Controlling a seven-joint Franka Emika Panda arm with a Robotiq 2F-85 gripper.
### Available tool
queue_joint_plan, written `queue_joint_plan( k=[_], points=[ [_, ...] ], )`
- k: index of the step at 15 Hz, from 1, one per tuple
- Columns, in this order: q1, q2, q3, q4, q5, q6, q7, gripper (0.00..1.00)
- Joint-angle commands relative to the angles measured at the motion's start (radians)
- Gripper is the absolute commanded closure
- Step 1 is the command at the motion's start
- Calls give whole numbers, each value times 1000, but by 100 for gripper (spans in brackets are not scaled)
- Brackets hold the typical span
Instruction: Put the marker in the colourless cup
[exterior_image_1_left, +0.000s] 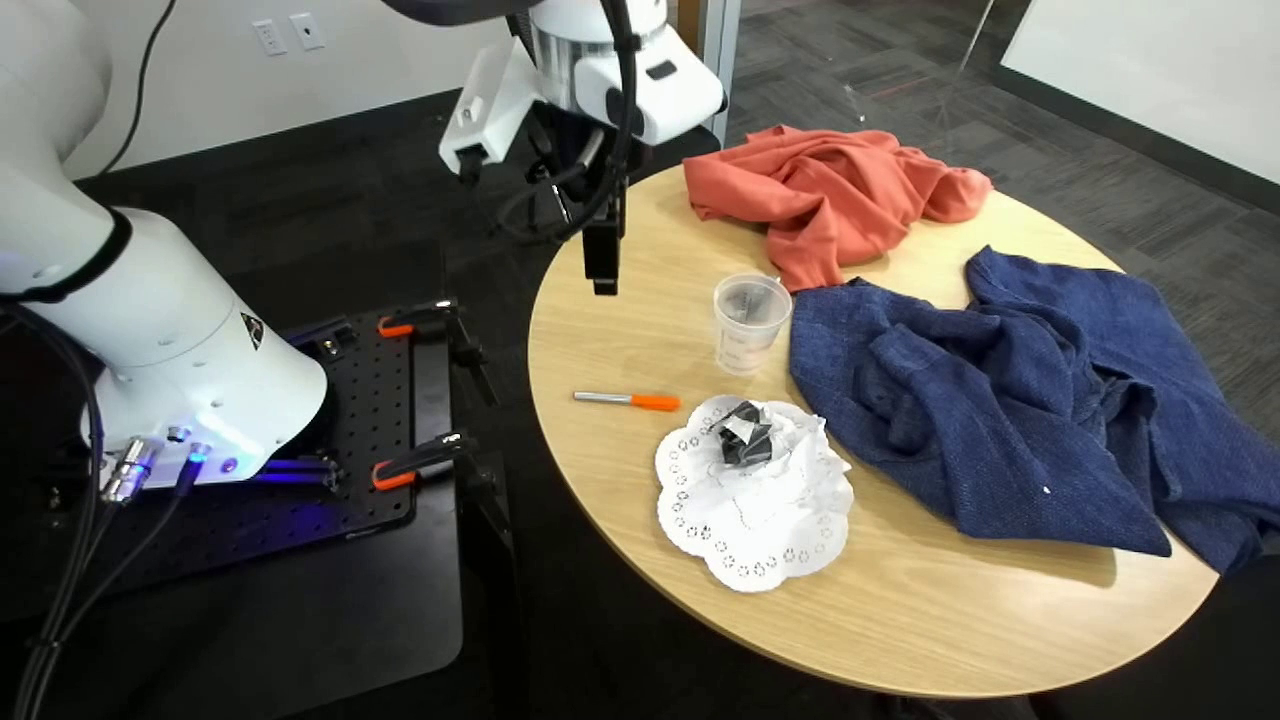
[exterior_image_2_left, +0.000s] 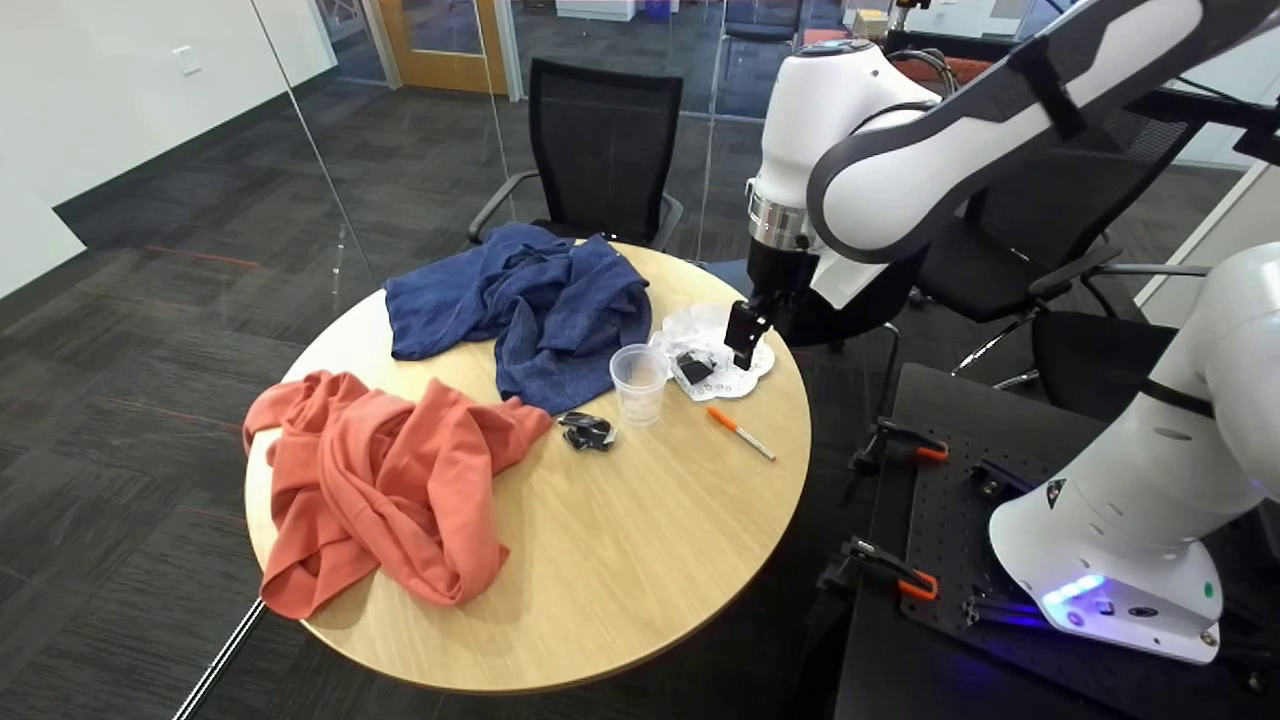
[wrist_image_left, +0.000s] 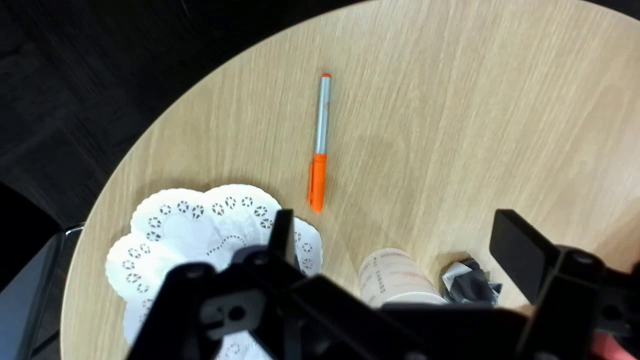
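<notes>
Orange-capped marker (wrist_image_left: 321, 145) lies flat on the wood-grain worktop (wrist_image_left: 425, 125), ahead of the fingers (wrist_image_left: 522, 255) in the wrist view, capped end nearest them, silver barrel pointing away. Fingers spread wide, gripping nothing, tips well clear of the worktop. Clear cup (wrist_image_left: 392, 277) stands upright, lower than the fingers; in the wrist view it shows between them, partly hidden, print on its wall. Marker and cup sit apart, both on the worktop.

White doily (wrist_image_left: 175, 220): below the left-hand finger in the wrist view, partly covered by it. Black lump (exterior_image_1_left: 745, 442), crumpled, rests on the doily in both exterior views. Black-and-silver lump (wrist_image_left: 472, 282), also crumpled, lies just beside the cup, inward of the right-hand finger in the wrist view. Red cloth (exterior_image_2_left: 400, 480) bunched on the worktop, apart from the fingers in both exterior views. Blue cloth (exterior_image_1_left: 960, 400) heaped too, farther from the fingers than the cup is, one end over the edge in an exterior view. White arm (exterior_image_2_left: 930, 190) carries the fingers from above; its base (exterior_image_1_left: 200, 370) stands beside the worktop, on a black stand (exterior_image_1_left: 380, 600).
</notes>
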Motion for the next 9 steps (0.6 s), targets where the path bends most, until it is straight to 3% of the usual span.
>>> queue_joint_plan(
  k=[1, 9],
  points=[
    [1, 22, -8, 3, -1, -1, 0, 0],
    [0, 54, -11, 12, 2, 10, 4, 0]
  ],
)
